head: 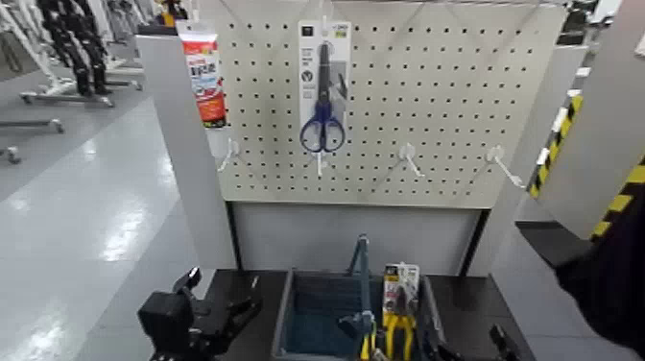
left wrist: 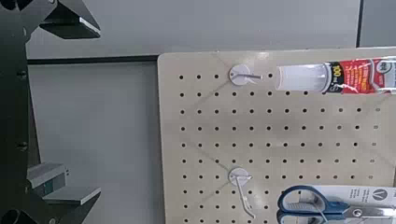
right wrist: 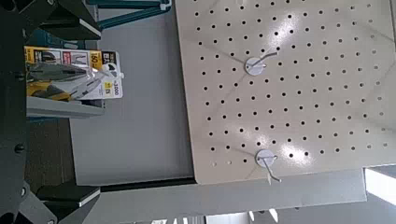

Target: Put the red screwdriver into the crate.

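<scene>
Two grippers are shown near the crate [head: 285, 322]. My left gripper [left wrist: 98, 114], left of it, is wide apart and empty; my right gripper [right wrist: 99, 113], opposite, is also apart, empty.

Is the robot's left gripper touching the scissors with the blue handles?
Apart. The head view shows the left gripper low beside the crate, while the scissors hang high on the pegboard, well clear.

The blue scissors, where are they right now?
In the head view, the blue-handled scissors hang high on the pegboard, just right of the red-and-white tube.
</scene>
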Motion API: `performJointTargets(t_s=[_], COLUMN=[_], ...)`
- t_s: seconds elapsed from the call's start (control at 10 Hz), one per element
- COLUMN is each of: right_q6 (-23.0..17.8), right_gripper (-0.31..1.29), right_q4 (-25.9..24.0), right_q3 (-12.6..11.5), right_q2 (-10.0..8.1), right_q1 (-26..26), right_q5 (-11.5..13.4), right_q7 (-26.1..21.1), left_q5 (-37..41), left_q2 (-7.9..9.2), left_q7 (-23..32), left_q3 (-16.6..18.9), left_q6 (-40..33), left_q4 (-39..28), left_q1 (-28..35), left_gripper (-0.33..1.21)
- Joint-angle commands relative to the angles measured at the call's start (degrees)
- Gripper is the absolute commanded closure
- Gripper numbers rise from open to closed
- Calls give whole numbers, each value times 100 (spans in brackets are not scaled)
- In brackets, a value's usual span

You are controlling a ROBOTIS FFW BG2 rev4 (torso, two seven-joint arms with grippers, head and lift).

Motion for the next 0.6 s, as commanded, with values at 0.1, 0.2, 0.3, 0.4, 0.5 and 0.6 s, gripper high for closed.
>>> performJointTargets(t_s=[0.1, 0.2, 0.3, 0.4, 0.5, 0.6], right_q6=[22, 31, 48, 75, 101, 92], right_gripper=[13, 13, 13, 13, 13, 13], right_q4=[-10, -28, -28, -36, -45, -36], right_q3=[-4, -4, -13, -4, -4, -4], right_q2=[-1, -1, -1, -1, -1, -1], right_q1=[-3, -3, 6, 6, 6, 6], right_q5=[52, 70, 70, 70, 79, 70], right_q7=[8, 8, -1, -1, -1, 8], left_q5=[-60, -87, -96, -139, -139, -139], left_q2=[26, 26, 26, 18, 18, 18], left_q7=[8, 34, 78, 87, 96, 96], left_q3=[54, 89, 89, 89, 89, 98], left_q6=[-212, -291, -371, -414, -432, -432], left_q4=[-6, -14, -14, -14, -14, -14], left_q1=[179, 276, 355, 373, 373, 373], left_gripper=[12, 12, 12, 12, 12, 12])
